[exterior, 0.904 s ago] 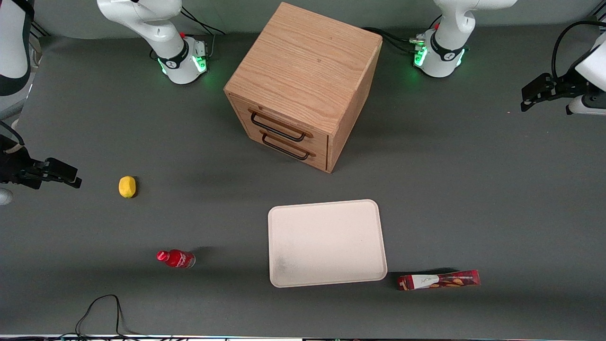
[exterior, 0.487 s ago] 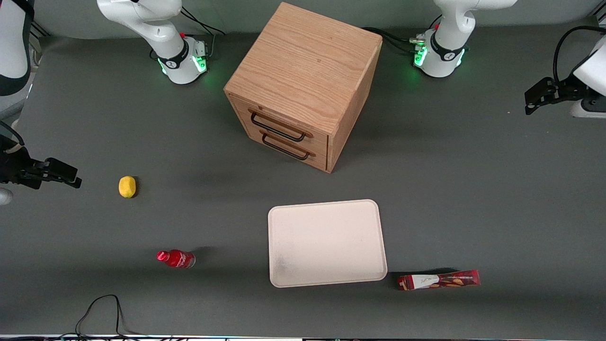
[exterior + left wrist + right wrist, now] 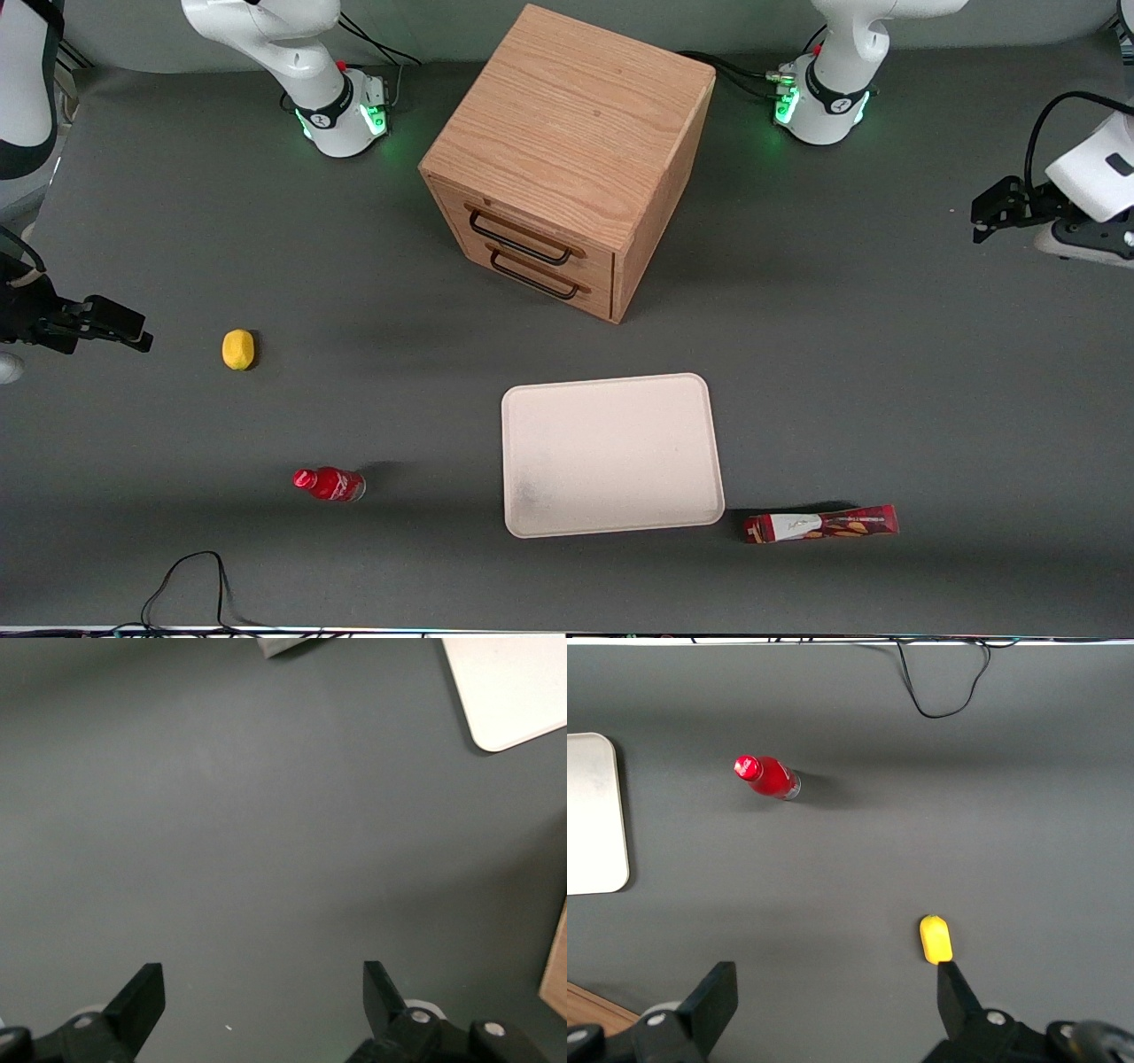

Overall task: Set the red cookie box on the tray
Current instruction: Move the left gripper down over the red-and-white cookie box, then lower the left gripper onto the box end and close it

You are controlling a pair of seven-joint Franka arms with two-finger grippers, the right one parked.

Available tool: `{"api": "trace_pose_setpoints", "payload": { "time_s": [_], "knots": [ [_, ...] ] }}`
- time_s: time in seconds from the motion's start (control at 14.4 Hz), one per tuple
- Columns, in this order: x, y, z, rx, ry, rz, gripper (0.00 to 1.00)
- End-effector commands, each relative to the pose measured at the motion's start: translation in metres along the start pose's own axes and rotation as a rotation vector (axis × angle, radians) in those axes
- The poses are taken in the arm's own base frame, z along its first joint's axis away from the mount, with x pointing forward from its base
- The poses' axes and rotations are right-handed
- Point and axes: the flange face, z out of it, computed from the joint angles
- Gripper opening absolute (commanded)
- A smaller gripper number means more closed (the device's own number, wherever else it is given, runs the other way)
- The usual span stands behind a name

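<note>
One tray [image 3: 611, 452] bare on the tabletop [image 3: 886, 354], nothing in it, cookie box [image 3: 822, 524] lying flat just beside it toward the working arm's end, cabinet [image 3: 567, 159] with both drawers closed, gripper [image 3: 264, 992] spread wide, holding nothing, above bare tabletop well apart from the box.

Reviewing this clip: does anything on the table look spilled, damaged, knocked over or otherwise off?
Nothing spilled or damaged. The red cookie box lies flat on the table beside the tray, not on it. The wooden cabinet sits turned at an angle, drawers shut. The claw hangs open toward the working arm's end, holding nothing.
</note>
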Motion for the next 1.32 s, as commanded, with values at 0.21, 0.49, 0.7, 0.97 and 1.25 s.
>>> {"api": "trace_pose_setpoints", "payload": {
  "time_s": [0.21, 0.49, 0.7, 0.97, 1.25],
  "knots": [
    [0.113, 0.012, 0.024, 0.026, -0.002, 0.465, 0.98],
    [0.170, 0.022, 0.054, 0.055, 0.010, 0.779, 0.96],
    [0.206, 0.033, 0.087, 0.061, 0.008, 0.988, 0.96],
    [0.237, 0.045, 0.144, 0.095, 0.045, 1.097, 0.96],
    [0.264, 0.056, 0.203, 0.149, 0.104, 1.124, 0.96]
  ]
}}
